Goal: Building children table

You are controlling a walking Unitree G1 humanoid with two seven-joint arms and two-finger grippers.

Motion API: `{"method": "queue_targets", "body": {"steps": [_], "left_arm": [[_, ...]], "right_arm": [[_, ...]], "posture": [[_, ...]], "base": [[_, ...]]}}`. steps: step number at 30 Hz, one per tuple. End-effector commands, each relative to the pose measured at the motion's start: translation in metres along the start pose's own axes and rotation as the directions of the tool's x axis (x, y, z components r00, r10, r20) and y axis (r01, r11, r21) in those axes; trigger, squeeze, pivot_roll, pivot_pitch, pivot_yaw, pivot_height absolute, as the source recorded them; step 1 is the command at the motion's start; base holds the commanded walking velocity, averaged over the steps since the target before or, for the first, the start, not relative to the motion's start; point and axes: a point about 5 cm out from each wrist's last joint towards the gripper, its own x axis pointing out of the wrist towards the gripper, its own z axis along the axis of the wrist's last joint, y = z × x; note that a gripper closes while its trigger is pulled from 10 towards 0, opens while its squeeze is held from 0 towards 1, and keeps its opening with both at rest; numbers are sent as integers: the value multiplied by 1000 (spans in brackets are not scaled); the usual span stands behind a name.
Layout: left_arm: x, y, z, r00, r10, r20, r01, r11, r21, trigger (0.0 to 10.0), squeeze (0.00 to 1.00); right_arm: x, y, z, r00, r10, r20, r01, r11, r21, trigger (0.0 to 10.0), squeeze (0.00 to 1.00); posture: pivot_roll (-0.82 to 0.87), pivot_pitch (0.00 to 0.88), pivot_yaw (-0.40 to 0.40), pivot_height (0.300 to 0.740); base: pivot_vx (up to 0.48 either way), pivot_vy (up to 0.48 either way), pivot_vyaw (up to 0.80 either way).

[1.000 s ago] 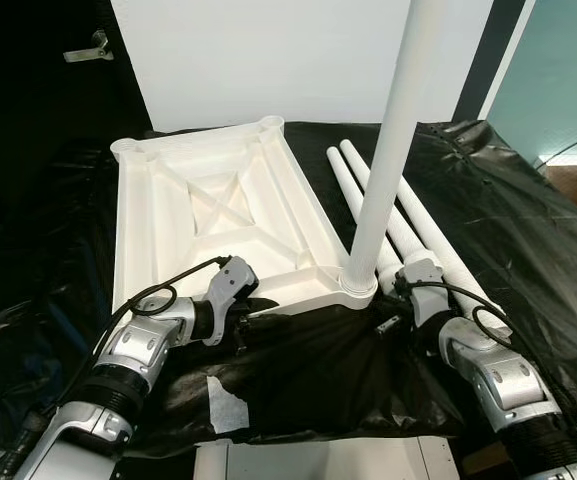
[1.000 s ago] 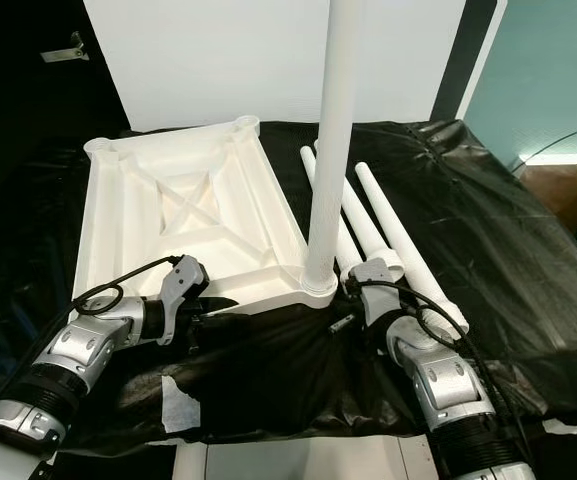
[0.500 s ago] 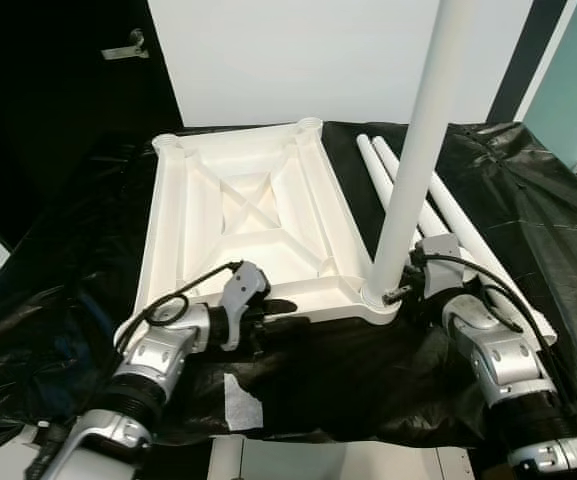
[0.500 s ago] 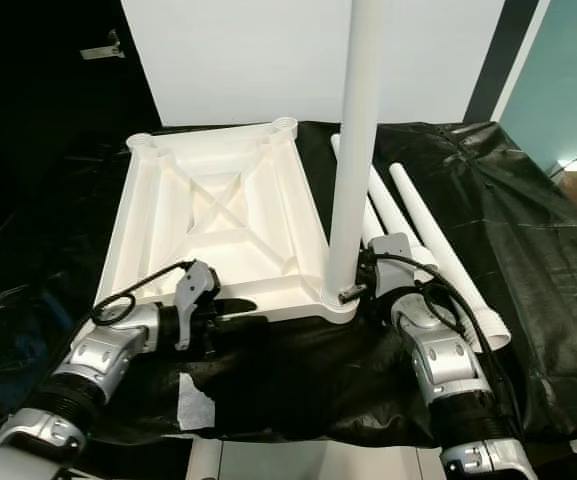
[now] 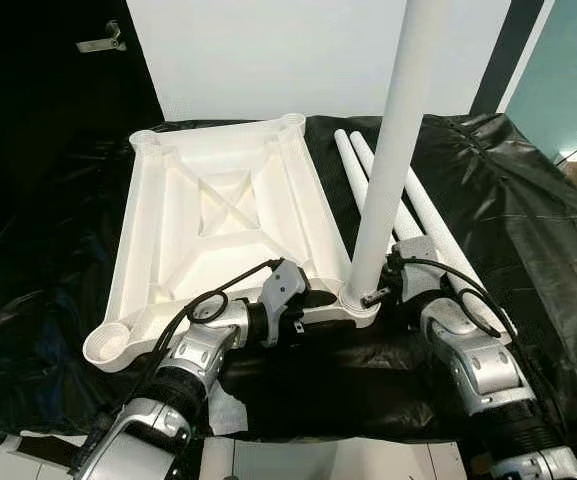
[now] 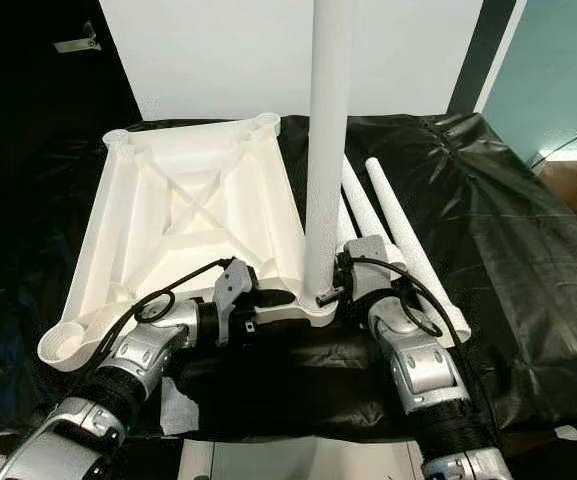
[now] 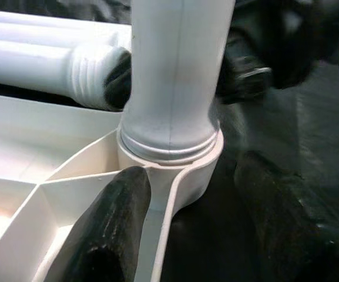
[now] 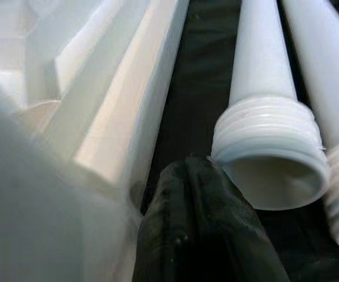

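The white table top (image 5: 138, 230) lies upside down on black sheeting. One white leg (image 5: 393, 150) stands upright in the socket (image 7: 175, 158) at its near right corner. My left gripper (image 5: 308, 300) is open at the near rim just left of that socket; one finger (image 7: 107, 229) lies inside the rim and the other outside it. My right gripper (image 5: 380, 295) is shut, with nothing between its fingers (image 8: 195, 194), against the right side of the leg's base. Loose white legs (image 5: 418, 205) lie right of the top, and the threaded end (image 8: 269, 147) of one is close to the right gripper.
Black plastic sheeting (image 5: 508, 200) covers the whole work surface and is wrinkled. A white patch (image 5: 223, 410) shows near the front edge. A white panel (image 5: 268, 60) stands behind the table top, with a teal wall (image 5: 568, 70) at the right.
The camera has shifted. My left gripper has slid right along the near rim, closer to the upright leg. The right gripper stays at the leg's base.
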Motion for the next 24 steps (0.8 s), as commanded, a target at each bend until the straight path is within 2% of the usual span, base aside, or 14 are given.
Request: {"method": "queue_targets", "body": {"steps": [1, 7, 9, 10, 13, 15, 19, 22, 23, 24], "left_arm": [[-4, 28, 22, 935, 338, 104, -342, 939, 29, 10000, 0], [-12, 36, 37, 902, 388, 191, -399, 917, 23, 10000, 0], [-13, 35, 44, 908, 349, 232, -367, 930, 38, 10000, 0], [-14, 31, 47, 923, 288, 256, -306, 952, 31, 10000, 0], [-15, 23, 50, 941, 166, 294, -178, 984, 16, 10000, 0], [-15, 21, 47, 953, 130, 273, -143, 989, 28, 10000, 0], [-21, 26, 40, 964, 149, 218, -160, 987, 33, 10000, 0], [-38, 33, 20, 986, 162, 40, -164, 984, 68, 10000, 0], [-38, 33, 20, 986, 162, 40, -164, 984, 68, 10000, 0], [-43, 34, 14, 987, 159, -7, -158, 985, 73, 10000, 0]], "right_arm": [[-2, 23, -1, 997, 82, -3, -82, 996, 37, 10000, 0], [-12, 26, 0, 997, 80, -2, -79, 995, 52, 10000, 0], [-18, 25, -2, 998, 68, -10, -68, 996, 56, 10000, 0], [-21, 23, -4, 998, 59, -19, -57, 997, 56, 10000, 0], [-26, 20, -8, 999, 35, -41, -33, 998, 60, 10000, 0], [-27, 20, -9, 998, 31, -46, -28, 998, 65, 10000, 0], [-30, 21, -8, 998, 31, -52, -28, 997, 70, 10000, 0], [-36, 24, -11, 996, 54, -78, -48, 996, 77, 10000, 0], [-36, 24, -11, 996, 54, -78, -48, 996, 77, 10000, 0], [-39, 25, -12, 995, 59, -84, -52, 996, 77, 10000, 0]], "posture": [[-83, 3, 3, 740], [-89, 5, 3, 740], [-94, 4, 5, 740], [-99, 5, 8, 740], [-101, 5, 13, 740], [-105, 6, 16, 740], [-106, 7, 17, 740], [-102, 7, 15, 740], [-102, 7, 15, 740], [-102, 7, 15, 740]], "base": [[0, 0, 0], [0, 0, 0], [0, 0, 0], [0, 0, 0], [0, 0, 0], [0, 0, 0], [0, 0, 0], [0, 0, 0], [0, 0, 0], [0, 0, 0]]}}
